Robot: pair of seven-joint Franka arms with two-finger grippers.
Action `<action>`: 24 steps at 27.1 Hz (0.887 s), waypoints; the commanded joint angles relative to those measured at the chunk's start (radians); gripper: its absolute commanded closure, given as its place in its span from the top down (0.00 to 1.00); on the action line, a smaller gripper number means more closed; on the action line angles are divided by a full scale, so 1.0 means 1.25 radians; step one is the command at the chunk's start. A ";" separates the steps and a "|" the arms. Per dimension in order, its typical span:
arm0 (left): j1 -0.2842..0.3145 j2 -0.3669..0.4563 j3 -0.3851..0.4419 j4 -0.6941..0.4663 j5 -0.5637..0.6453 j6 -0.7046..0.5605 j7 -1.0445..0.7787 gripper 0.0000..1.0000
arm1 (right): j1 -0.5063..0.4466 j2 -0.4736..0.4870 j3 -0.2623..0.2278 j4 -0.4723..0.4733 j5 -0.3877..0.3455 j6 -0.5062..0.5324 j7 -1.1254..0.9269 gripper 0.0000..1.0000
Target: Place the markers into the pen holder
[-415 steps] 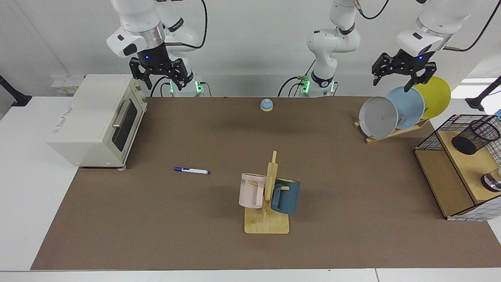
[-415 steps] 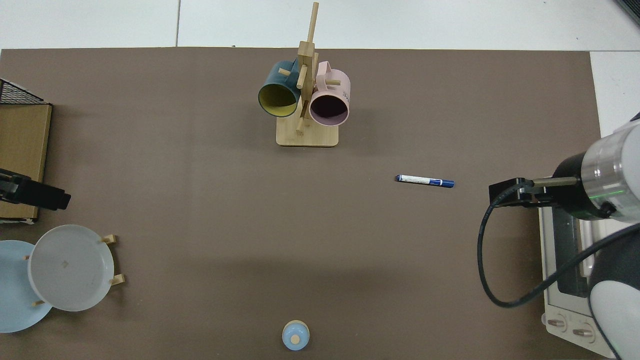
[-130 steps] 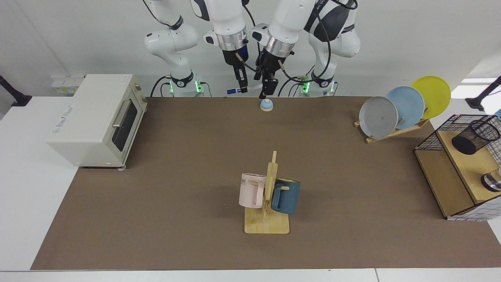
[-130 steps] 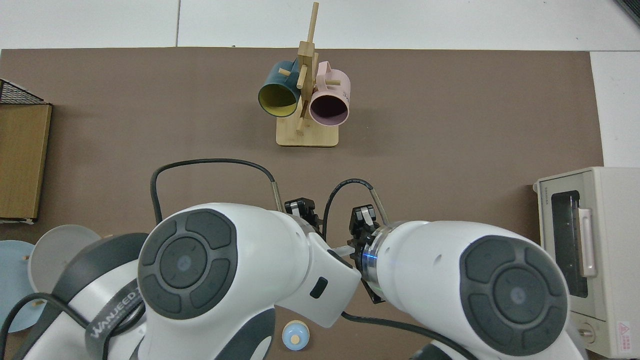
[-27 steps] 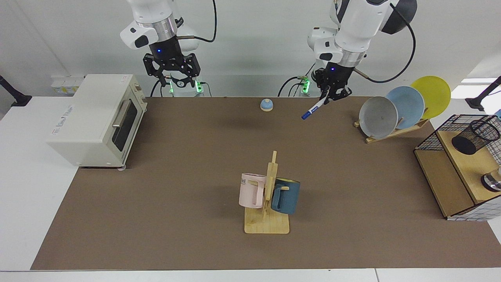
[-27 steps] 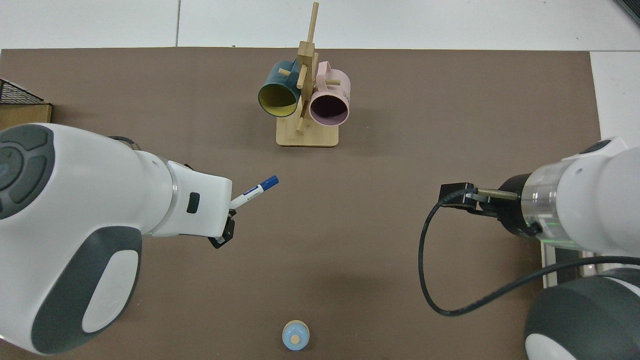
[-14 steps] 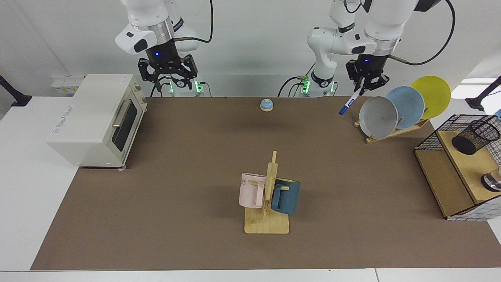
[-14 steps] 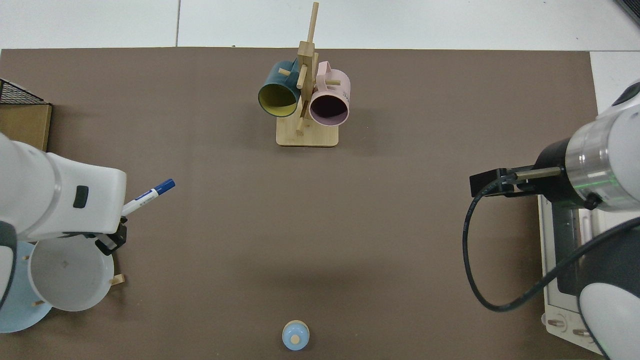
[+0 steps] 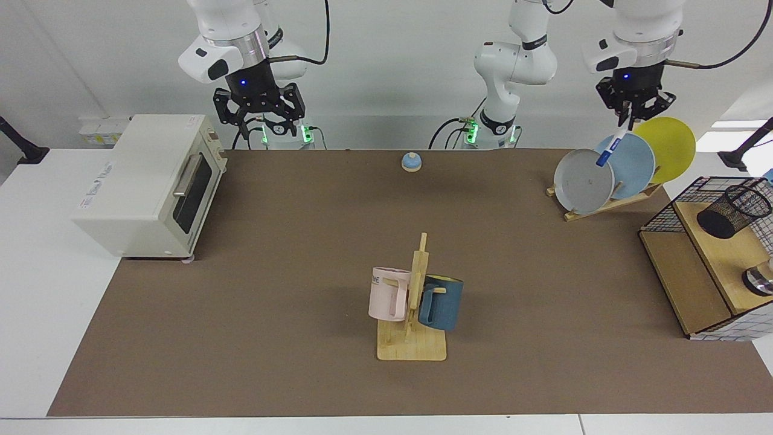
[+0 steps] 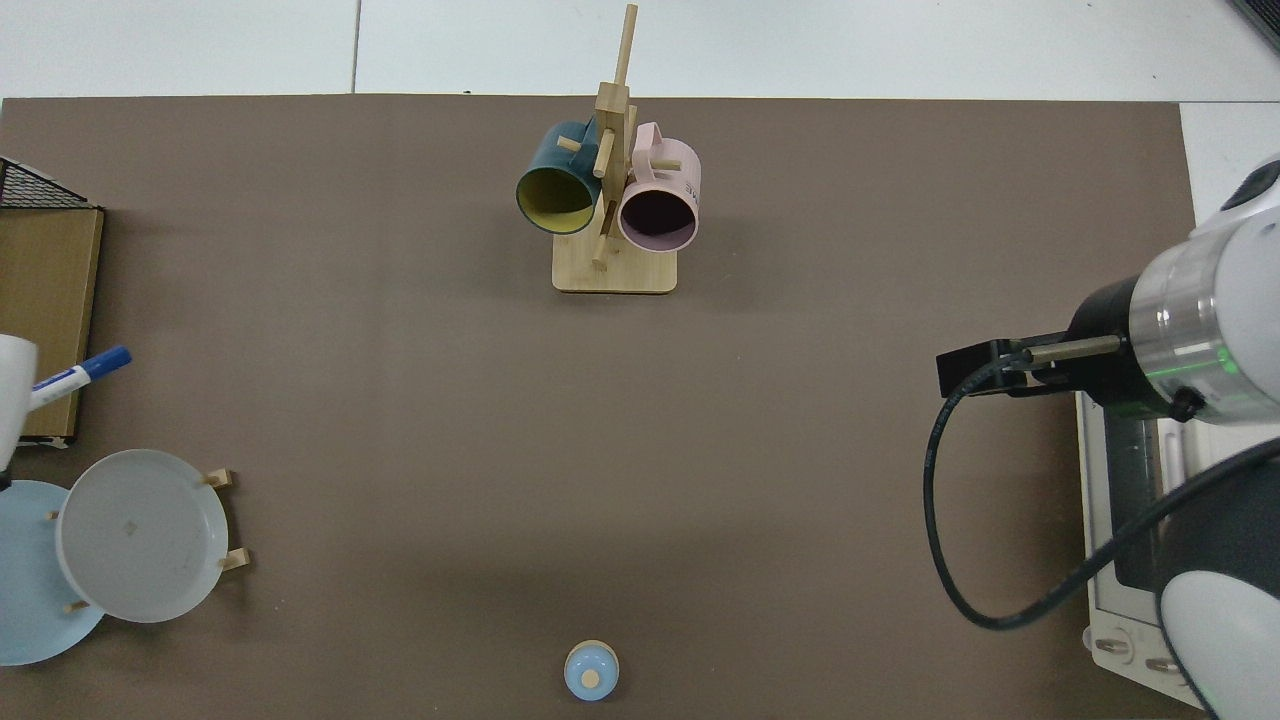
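My left gripper point(image 9: 630, 121) is shut on the marker point(image 9: 611, 148), a white pen with a blue tip that hangs slanted down in front of the plates. From above, the marker point(image 10: 78, 373) pokes in at the edge beside the wooden shelf. The pen holder point(image 9: 734, 211), a black mesh cup, lies tilted on the shelf inside the wire basket, well apart from the marker. My right gripper point(image 9: 259, 116) hangs open, high above the toaster oven's end, holding nothing.
A plate rack point(image 9: 610, 202) holds grey, blue and yellow plates just under the marker. The wire basket with its wooden shelf point(image 9: 712, 254) stands at the table's end. A mug tree point(image 9: 416, 302), a small bell point(image 9: 411, 161) and a toaster oven point(image 9: 145, 184) are also on the mat.
My left arm has carried the marker sideways from the table's back middle to above the plate rack, nearer the basket. The right arm has pulled back and now stays near the oven.
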 commanded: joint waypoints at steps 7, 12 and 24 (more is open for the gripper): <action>0.045 0.010 0.036 0.021 0.185 0.048 0.187 0.00 | -0.010 -0.010 0.006 -0.010 0.004 -0.017 -0.016 1.00; 0.067 0.011 0.037 0.021 0.255 0.074 0.258 0.00 | -0.011 -0.011 0.005 -0.010 0.004 -0.012 -0.016 1.00; 0.124 0.017 0.047 0.036 0.329 0.102 0.357 0.00 | -0.002 -0.021 0.004 -0.023 -0.018 -0.013 0.033 1.00</action>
